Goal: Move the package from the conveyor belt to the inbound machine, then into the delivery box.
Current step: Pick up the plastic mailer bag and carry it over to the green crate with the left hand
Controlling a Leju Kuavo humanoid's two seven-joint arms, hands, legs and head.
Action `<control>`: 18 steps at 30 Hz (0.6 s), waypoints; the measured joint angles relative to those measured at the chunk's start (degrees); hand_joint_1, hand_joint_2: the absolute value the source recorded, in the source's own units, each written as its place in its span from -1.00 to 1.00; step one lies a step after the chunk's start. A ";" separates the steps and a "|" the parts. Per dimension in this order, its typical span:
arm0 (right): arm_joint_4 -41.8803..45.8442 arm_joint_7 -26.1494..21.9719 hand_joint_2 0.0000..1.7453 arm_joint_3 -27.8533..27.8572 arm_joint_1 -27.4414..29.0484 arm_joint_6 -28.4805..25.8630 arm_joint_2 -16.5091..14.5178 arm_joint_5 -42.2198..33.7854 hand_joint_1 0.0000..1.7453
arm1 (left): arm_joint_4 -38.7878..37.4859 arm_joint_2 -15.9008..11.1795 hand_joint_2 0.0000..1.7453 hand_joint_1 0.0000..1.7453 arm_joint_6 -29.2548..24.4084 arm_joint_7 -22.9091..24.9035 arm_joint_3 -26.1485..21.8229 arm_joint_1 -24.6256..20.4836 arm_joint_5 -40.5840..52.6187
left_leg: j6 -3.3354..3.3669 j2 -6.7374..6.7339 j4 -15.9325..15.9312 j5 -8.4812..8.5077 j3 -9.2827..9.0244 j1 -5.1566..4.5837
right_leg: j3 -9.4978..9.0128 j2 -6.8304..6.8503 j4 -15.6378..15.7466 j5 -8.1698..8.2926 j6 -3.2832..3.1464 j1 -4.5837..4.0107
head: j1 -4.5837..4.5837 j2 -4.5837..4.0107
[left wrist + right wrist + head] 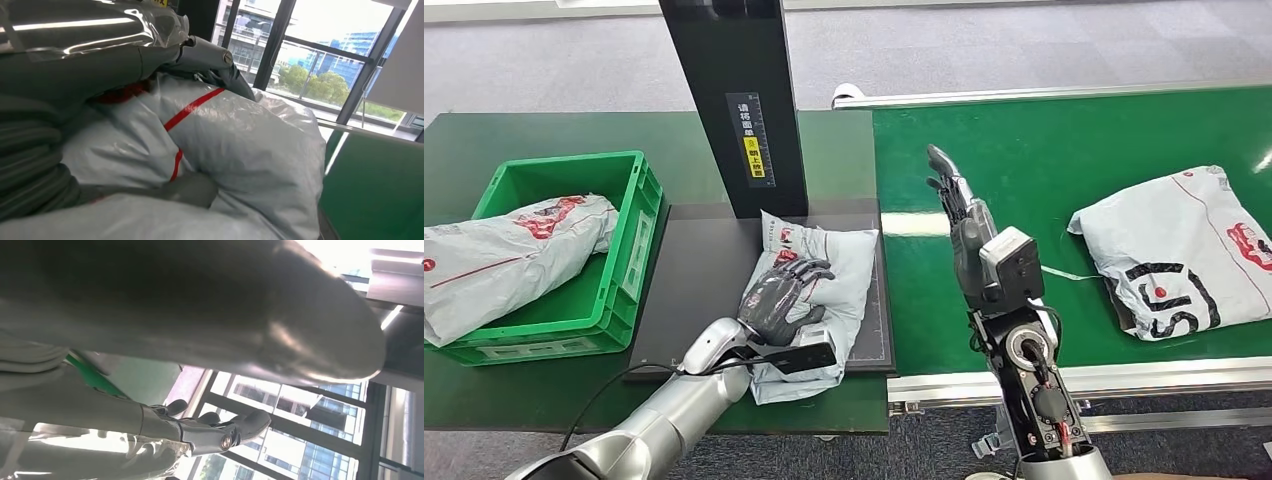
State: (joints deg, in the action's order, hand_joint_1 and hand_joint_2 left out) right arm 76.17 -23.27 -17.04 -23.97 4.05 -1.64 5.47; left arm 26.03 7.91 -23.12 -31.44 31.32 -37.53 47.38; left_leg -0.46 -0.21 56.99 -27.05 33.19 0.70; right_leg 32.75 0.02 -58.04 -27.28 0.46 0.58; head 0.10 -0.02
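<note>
Package: a soft grey plastic mailer bag with red and black print (824,265) lies on the dark flat platform of the inbound machine (704,270), at the foot of the machine's black upright column (739,100). Part of the bag hangs over the platform's near edge.
Left hand: the left hand (782,295) rests on top of the bag, its dark fingers curled down over the crumpled plastic. In the left wrist view the thick grey thumb (192,189) presses into the bag (240,145) from one side and a finger lies across the other, so the bag is gripped.
Right hand: the right hand (952,195) is raised above the green conveyor belt (1044,150), fingers stretched out and apart, holding nothing. The right wrist view shows the fingers (220,432) extended against the windows.
Second bag: a larger grey mailer bag with black lettering (1184,250) lies on the belt, well apart from the right hand.
Delivery box: a green plastic crate (639,200) sits just beside the platform on the green table, with another grey bag (504,255) lying in it and sticking out over one end.
</note>
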 joint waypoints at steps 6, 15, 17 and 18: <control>0.39 -0.01 -1.00 0.26 0.79 -0.13 0.20 -0.16 -1.00 | -0.22 -0.10 1.00 1.00 -1.15 -0.65 0.07 -0.78 -1.20 | 0.00 0.02 0.00 0.00 -0.07 0.00 | -0.07 0.00 0.00 0.00 0.00 0.00 | -0.01 0.01; 0.51 -0.01 -1.00 0.50 1.07 -0.32 0.26 -0.17 -1.00 | -0.22 -0.25 1.00 1.00 -1.75 -0.80 0.07 -1.33 -1.26 | 0.00 0.01 0.00 0.00 -0.13 0.00 | -0.13 0.00 0.00 0.00 0.00 0.00 | -0.01 0.01; 0.51 -0.01 -1.00 0.50 1.08 -0.33 0.26 -0.17 -1.00 | -0.22 -0.26 1.00 1.00 -1.75 -0.80 0.07 -1.35 -1.26 | 0.00 0.01 0.00 0.00 -0.14 0.00 | -0.14 0.00 0.00 0.00 0.00 0.00 | -0.01 0.01; 0.52 0.00 -1.00 0.50 1.09 -0.34 0.26 -0.17 -1.00 | -0.22 -0.27 1.00 1.00 -1.75 -0.80 0.07 -1.35 -1.26 | 0.00 0.01 0.00 0.00 -0.15 0.00 | -0.15 0.00 0.00 0.00 0.00 0.00 | -0.01 0.01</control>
State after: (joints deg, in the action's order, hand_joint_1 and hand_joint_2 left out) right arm 76.69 -23.27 -16.55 -22.88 3.70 -1.38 5.30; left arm 25.81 7.64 -24.87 -32.24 31.39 -38.88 46.12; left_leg -0.46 -0.20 56.99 -27.05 33.04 0.70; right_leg 32.60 0.01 -58.04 -27.28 0.46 0.58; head 0.09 -0.01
